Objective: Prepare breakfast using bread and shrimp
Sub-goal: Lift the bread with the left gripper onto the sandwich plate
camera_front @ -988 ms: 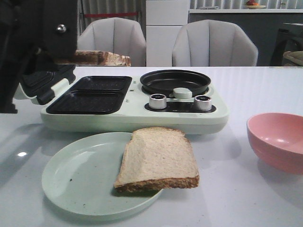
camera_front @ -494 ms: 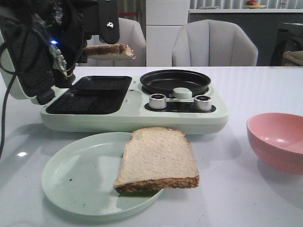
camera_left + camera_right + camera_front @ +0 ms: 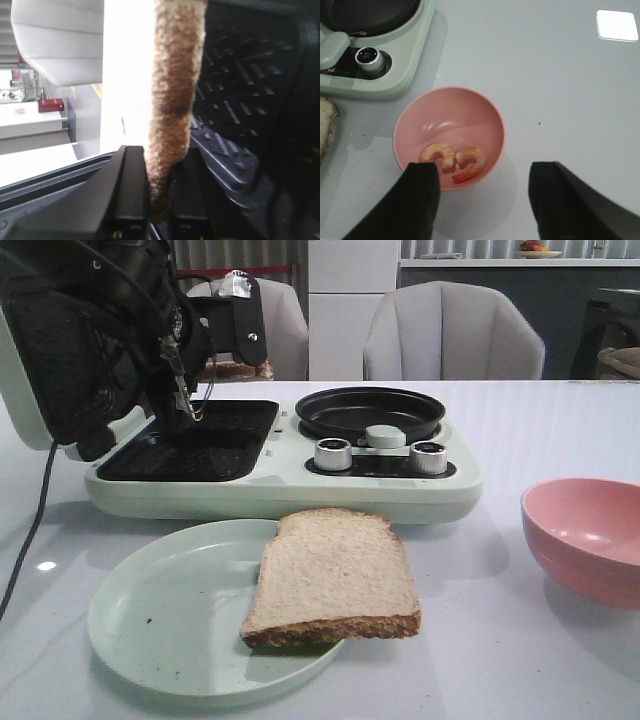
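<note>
nearest the camera in the front view, one slice of bread (image 3: 335, 578) lies flat, half on the pale green plate (image 3: 165, 615) and half over its rim onto the table (image 3: 520, 660). to the right stands the pink bowl (image 3: 590, 540); only the right wrist view looks into it and shows the shrimp (image 3: 454, 159), two curled pieces side by side at the bottom. the right claw (image 3: 485, 200) hangs above the bowl, fingers spread wide and empty, the shrimp just ahead of the gap between them.

further back, the breakfast maker (image 3: 290, 475) has its lid open, with the ridged grill plate (image 3: 195, 440) bare. the left claw (image 3: 200, 360) is directly over that plate. the front view nearly hides what it carries, but the left wrist view shows the fingers (image 3: 132, 200) pinching the second slice (image 3: 172, 100) by one crust, edge-on to the camera, its long side reaching out from the claw with the dark ridges close behind it. so the coming move looks like a short descent to lay this slice flat in the grill, and the left arm is the nearer one for it.
</note>
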You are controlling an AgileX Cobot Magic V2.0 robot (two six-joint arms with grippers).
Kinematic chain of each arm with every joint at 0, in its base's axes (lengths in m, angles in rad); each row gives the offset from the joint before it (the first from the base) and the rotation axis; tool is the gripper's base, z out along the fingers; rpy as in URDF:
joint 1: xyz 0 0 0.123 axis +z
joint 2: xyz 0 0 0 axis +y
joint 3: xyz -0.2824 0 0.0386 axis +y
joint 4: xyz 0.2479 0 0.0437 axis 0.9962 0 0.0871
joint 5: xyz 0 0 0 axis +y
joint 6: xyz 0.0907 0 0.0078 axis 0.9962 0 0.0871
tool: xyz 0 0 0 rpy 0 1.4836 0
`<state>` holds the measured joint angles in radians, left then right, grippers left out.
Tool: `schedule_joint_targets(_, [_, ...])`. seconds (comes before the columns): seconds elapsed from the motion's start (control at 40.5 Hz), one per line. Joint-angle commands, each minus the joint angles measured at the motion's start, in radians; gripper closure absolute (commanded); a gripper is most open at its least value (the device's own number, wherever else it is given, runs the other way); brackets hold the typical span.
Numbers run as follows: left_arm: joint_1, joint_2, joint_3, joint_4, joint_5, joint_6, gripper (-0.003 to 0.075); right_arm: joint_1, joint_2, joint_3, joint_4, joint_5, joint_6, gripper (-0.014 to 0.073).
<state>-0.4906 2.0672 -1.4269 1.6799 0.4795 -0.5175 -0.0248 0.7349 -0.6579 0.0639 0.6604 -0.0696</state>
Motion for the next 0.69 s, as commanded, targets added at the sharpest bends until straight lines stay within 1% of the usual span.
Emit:
schedule_joint_targets(0.0, [0.011, -0.041, -0.058, 0.029, 0.017, -0.012, 0.0593, -0.006, -0.001, -0.029, 0.003, -0.074, -0.008, 0.0088])
schedule_joint_targets(0.099, [0.025, -0.025, -0.060, 0.029, -0.011, -0.012, 0.0514, -0.006, -0.001, -0.029, 0.003, -0.074, -0.008, 0.0088])
schedule_joint_targets(0.148, [0.031, -0.022, -0.060, 0.029, -0.025, -0.012, 0.0452, -0.006, -0.001, -0.029, 0.003, -0.074, -0.008, 0.0088])
schedule_joint_targets(0.222, [0.035, -0.019, -0.060, 0.029, -0.029, -0.012, 0.0384, -0.006, -0.001, -0.029, 0.003, -0.074, -0.008, 0.0088])
schedule_joint_targets(0.296, [0.040, -0.019, -0.060, 0.029, -0.048, -0.012, 0.0339, -0.006, -0.001, -0.029, 0.003, -0.074, -0.008, 0.0088])
schedule_joint_targets(0.346, [0.046, -0.019, -0.060, 0.029, -0.049, -0.012, 0.0329, -0.006, -0.001, -0.029, 0.003, -0.074, -0.008, 0.0088])
schedule_joint_targets(0.667, [0.051, -0.027, -0.060, 0.029, -0.064, -0.014, 0.0329, -0.006, -0.001, -0.029, 0.003, -0.074, -0.008, 0.0088])
